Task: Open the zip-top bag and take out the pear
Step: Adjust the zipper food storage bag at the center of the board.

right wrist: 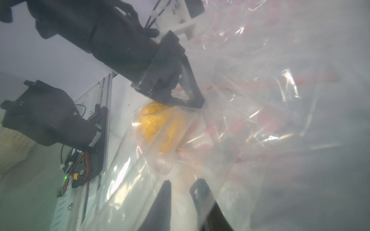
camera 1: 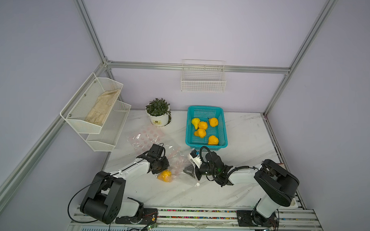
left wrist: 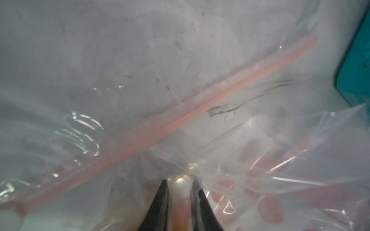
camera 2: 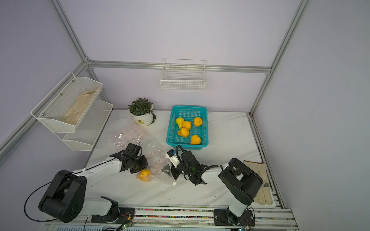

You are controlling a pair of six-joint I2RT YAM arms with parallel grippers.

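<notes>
We are seeing a white marbled bench enclosed by lilac walls, with the pear lying inside the crumpled zip-top bag near the front middle. The left pincer is clamping the bag's film beside the pear. The right pincer is showing a narrow gap, and we cannot tell whether it is gripping.

walls lilac | alu frame | tbl white marble | wire basket hung rear
</notes>
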